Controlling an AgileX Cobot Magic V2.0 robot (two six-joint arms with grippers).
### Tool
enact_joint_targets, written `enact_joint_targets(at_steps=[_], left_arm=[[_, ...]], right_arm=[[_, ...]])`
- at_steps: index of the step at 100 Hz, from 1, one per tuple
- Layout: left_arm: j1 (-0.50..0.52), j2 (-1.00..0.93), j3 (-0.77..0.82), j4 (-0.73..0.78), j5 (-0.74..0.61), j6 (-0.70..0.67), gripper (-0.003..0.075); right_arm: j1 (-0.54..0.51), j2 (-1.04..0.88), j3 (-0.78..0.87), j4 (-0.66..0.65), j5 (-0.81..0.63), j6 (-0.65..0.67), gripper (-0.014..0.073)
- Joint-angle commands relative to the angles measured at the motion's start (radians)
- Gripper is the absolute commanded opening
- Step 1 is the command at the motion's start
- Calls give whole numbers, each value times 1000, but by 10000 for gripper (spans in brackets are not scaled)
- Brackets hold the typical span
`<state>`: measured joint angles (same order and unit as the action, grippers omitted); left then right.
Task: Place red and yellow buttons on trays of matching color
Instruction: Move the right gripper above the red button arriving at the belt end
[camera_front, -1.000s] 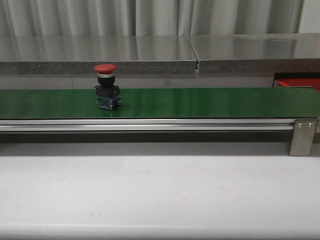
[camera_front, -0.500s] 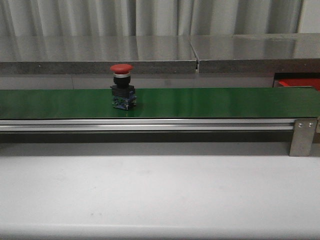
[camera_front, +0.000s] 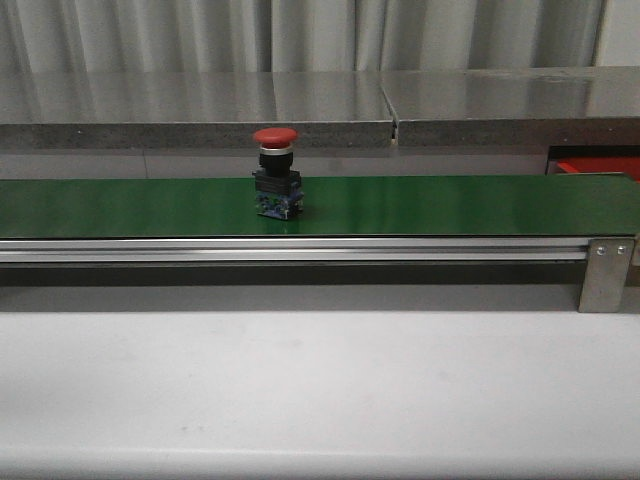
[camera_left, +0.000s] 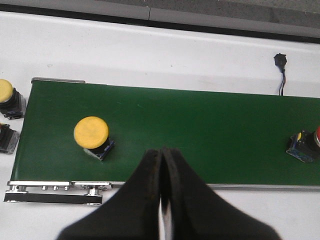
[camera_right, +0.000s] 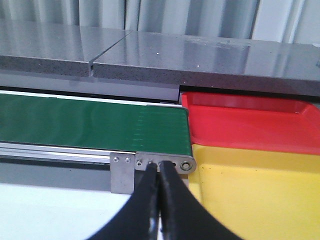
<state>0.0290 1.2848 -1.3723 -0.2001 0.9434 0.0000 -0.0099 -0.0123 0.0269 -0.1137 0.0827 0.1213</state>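
A red button (camera_front: 275, 170) with a black body stands upright on the green conveyor belt (camera_front: 450, 205), left of its middle; its edge shows in the left wrist view as red button (camera_left: 317, 137). A yellow button (camera_left: 91, 133) rides on the belt (camera_left: 200, 130) near its start. My left gripper (camera_left: 162, 152) hangs above the belt's near rail, shut and empty. My right gripper (camera_right: 158, 167) is shut and empty by the belt's end bracket (camera_right: 150, 165). Beside it lie the red tray (camera_right: 250, 122) and the yellow tray (camera_right: 260, 190).
More buttons wait off the belt's start: a yellow one (camera_left: 6, 92) and a dark-bodied one (camera_left: 6, 137). A small black connector with wires (camera_left: 280, 62) lies on the white table beyond the belt. A grey stone ledge (camera_front: 200, 105) runs behind the conveyor.
The red button has travelled rightward along the belt, a short way toward the middle. Neither gripper shows in the earlier frames.
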Motion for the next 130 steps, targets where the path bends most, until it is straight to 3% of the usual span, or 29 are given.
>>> enact_joint_targets(at_steps=[1,37,77,104,130], left_arm=[[-7,-98,42,-11,-85,15,-20],[-7,-435,335,-11,-184,40,-20],[-7,-811,586,-12,-179,41,-20],[-7,-996,667,-10,-147,41,-20],[-7,-1024,667,-4,-149,41,-20]], right_arm=[[-1,-15,-23,-2,-83,-1,-67],[-2,-15,-23,-92,-83,-1,-67],[-2,-15,-23,-92,-109,-1,-67],[-2,14,-85,-91,-83,-1,-67],[-1,260,-274,-81,12,-1,-67]])
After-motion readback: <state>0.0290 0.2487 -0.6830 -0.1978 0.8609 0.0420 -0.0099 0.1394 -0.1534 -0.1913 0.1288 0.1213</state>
